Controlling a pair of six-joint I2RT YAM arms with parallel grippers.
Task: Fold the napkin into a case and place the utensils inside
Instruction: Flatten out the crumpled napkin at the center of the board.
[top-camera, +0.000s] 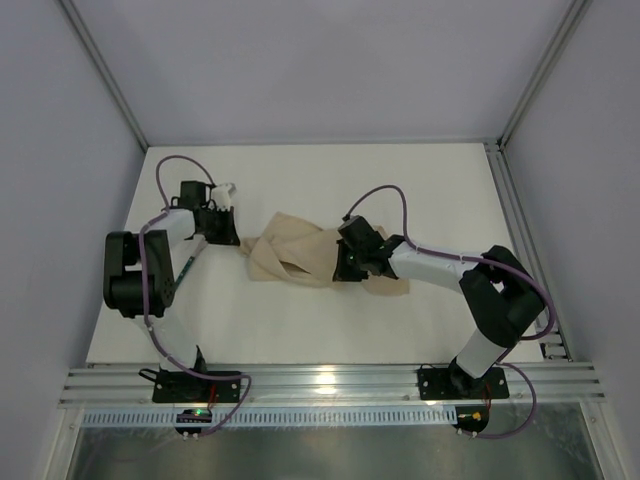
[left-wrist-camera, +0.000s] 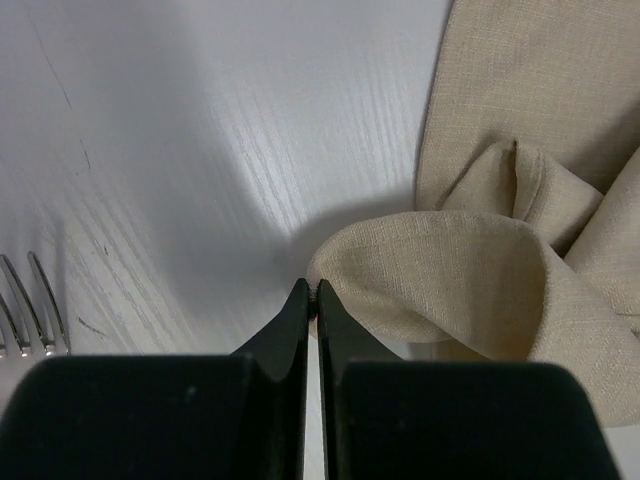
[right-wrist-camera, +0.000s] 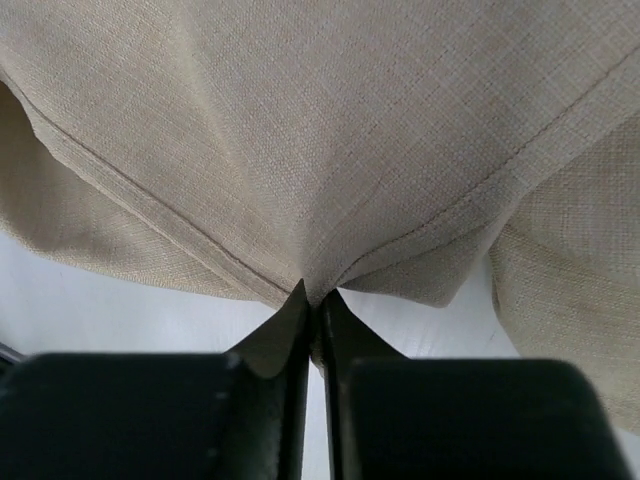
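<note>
White wood-grain table (top-camera: 300, 330), grey walls around. Folding looks to be the step in hand. The napkin (top-camera: 300, 250) lies bunched mid-table, with the left gripper (left-wrist-camera: 312, 292) pinched tight on its left fold and the right gripper (right-wrist-camera: 315, 297) clamped on a hemmed corner. The next move calls for an even lift and fold-over. Fork (left-wrist-camera: 25, 310) tines show near the left gripper.

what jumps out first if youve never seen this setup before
A crumpled beige napkin lies mid-way across the white table, held between both arms. The left gripper is shut on a fold at the cloth's left end, and the right gripper pinches a hemmed edge so the fabric puckers into its tips. Silver fork tines peek in at the lower left of the left wrist view.
</note>
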